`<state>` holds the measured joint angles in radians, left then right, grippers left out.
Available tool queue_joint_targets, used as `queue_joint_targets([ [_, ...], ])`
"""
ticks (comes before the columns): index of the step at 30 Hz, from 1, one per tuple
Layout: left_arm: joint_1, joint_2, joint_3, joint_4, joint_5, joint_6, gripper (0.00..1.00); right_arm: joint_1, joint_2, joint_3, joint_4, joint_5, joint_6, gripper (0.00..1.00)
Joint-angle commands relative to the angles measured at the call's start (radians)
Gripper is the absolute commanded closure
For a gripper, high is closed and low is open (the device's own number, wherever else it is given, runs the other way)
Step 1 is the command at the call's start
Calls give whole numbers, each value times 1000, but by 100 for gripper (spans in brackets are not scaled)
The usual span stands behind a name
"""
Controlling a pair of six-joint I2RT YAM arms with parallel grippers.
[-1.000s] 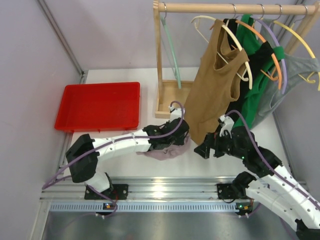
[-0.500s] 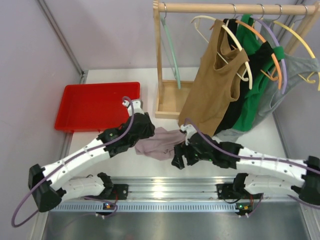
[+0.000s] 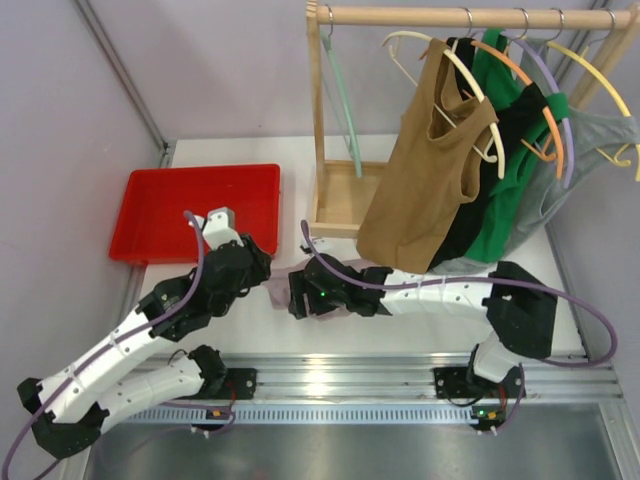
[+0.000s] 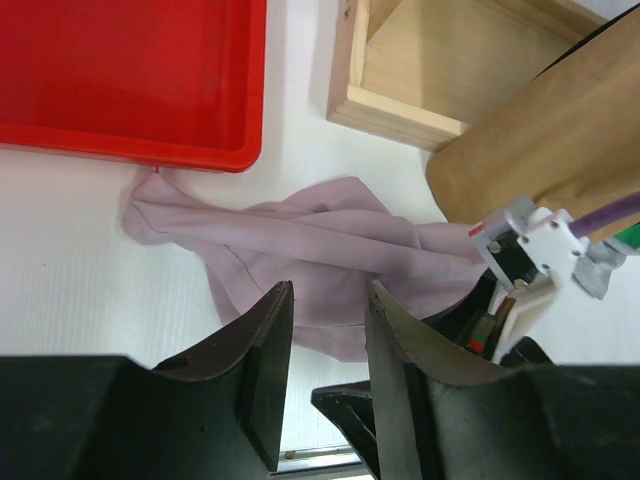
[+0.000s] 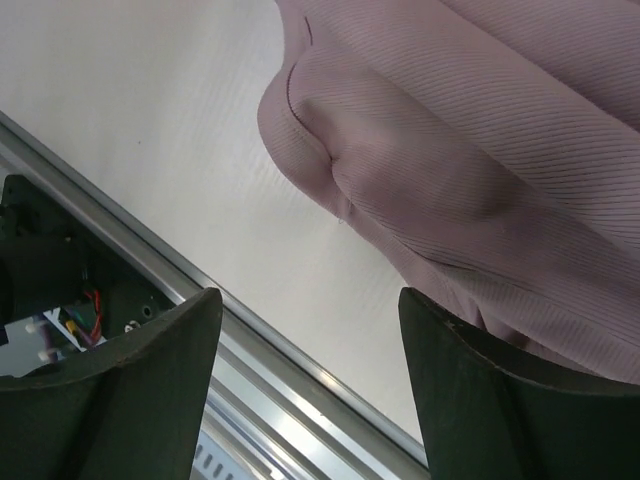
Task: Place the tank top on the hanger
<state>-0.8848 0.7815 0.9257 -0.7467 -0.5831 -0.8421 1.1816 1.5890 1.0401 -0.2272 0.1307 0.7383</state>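
The pale mauve tank top (image 4: 310, 240) lies crumpled on the white table, just in front of the red tray. In the top view only a strip of the tank top (image 3: 281, 283) shows between the two arms. My left gripper (image 4: 325, 300) hovers open over its near edge, with nothing between the fingers. My right gripper (image 5: 310, 295) is open low at the cloth's edge, its fingers still above the table. From above, the left gripper (image 3: 255, 272) and right gripper (image 3: 298, 297) flank the cloth. The mint-green hanger (image 3: 342, 95) hangs bare at the rail's left end.
A red tray (image 3: 195, 210) sits at the back left. The wooden rack's base (image 3: 340, 200) stands behind the cloth. Its rail (image 3: 450, 15) carries a tan-brown tank top (image 3: 425, 170), green (image 3: 510, 180) and grey garments and several other hangers. A metal rail (image 5: 260, 340) runs along the near edge.
The left gripper let go of the tank top and drew back to the left. The right arm swept left across the table over the cloth, its jaws narrowing. The cloth now lies flatter.
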Motion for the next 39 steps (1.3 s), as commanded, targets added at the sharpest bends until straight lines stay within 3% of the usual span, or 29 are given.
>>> queue_joint_targets([
  [1,3,-44,13,-52,-40,-14,60,30,52,54,51,52,105,29],
  [12,3,-108,16,-91,-38,9,59,49,224,176,-61,242,188,29],
  [24,3,-126,15,-105,-26,12,59,-5,244,169,-69,353,256,40],
  [27,4,-126,10,-105,-24,11,59,-22,259,173,-75,354,254,53],
  [31,4,-126,6,-99,-12,11,59,-43,234,161,-74,392,231,85],
  [34,3,-125,-2,-92,-1,11,59,-45,172,140,-81,425,204,100],
  [39,3,-126,-28,-74,11,0,60,-33,36,81,-121,452,176,100],
])
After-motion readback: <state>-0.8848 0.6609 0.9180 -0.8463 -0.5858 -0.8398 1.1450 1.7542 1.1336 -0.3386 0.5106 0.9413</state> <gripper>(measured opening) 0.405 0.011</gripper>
